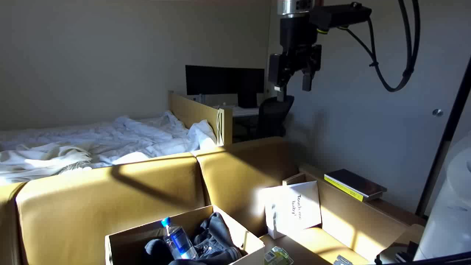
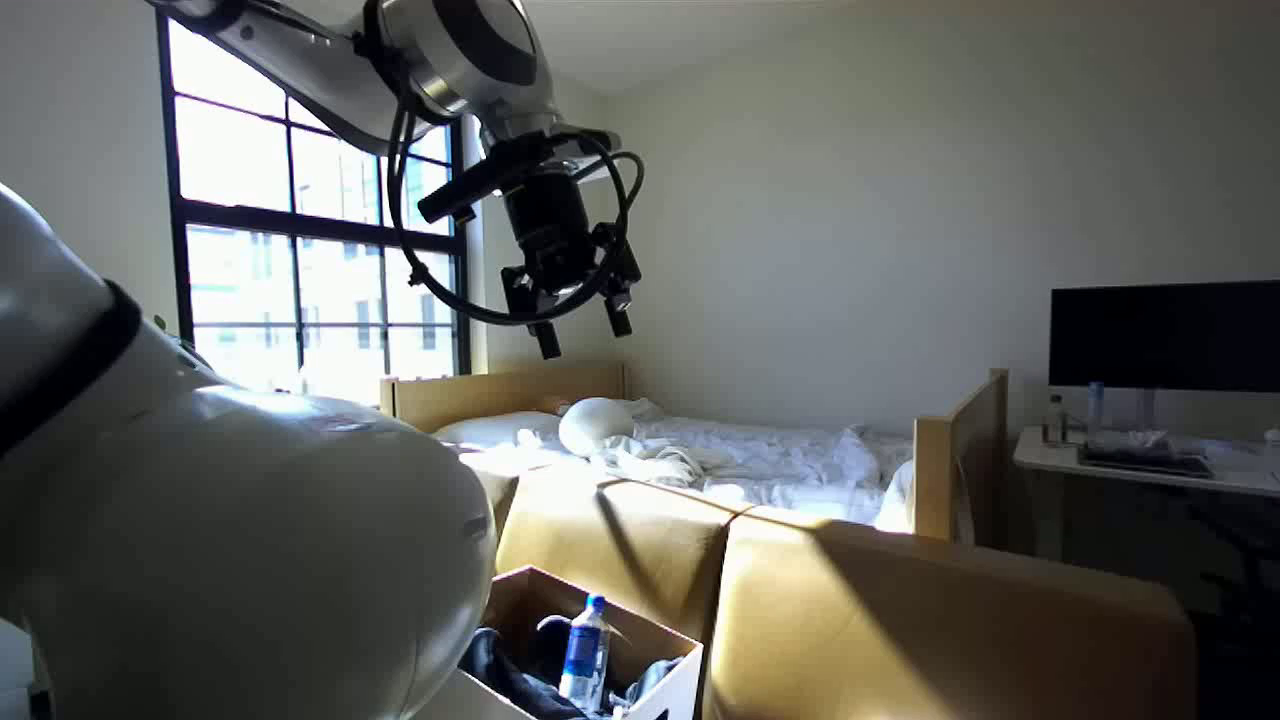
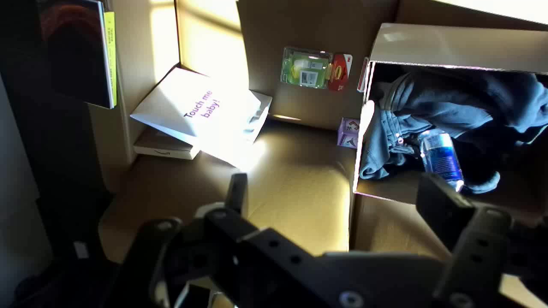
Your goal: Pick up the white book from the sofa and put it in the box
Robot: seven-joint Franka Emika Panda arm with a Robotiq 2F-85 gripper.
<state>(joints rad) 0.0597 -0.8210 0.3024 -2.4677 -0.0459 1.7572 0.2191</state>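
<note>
The white book (image 1: 296,209) leans tilted in the corner of the mustard-yellow sofa (image 1: 110,202), with "Touch me baby!" on its cover. In the wrist view the white book (image 3: 184,100) lies over a small carton, partly glared out by sunlight. It is out of view in an exterior view that shows the sofa back (image 2: 850,620). The cardboard box (image 1: 235,226) stands on the sofa beside it and also shows in the wrist view (image 3: 428,47). It holds dark clothes and a bottle. My gripper (image 1: 294,92) is open and empty, high above the sofa; its fingers are spread apart (image 3: 336,184).
A dark book with a yellow edge (image 1: 353,184) lies on the sofa arm. A green and red packet (image 3: 317,70) and a small purple box (image 3: 348,132) lie near the box. The bottle (image 2: 585,650) sticks up above the clothes. A bed (image 2: 770,470) stands behind the sofa.
</note>
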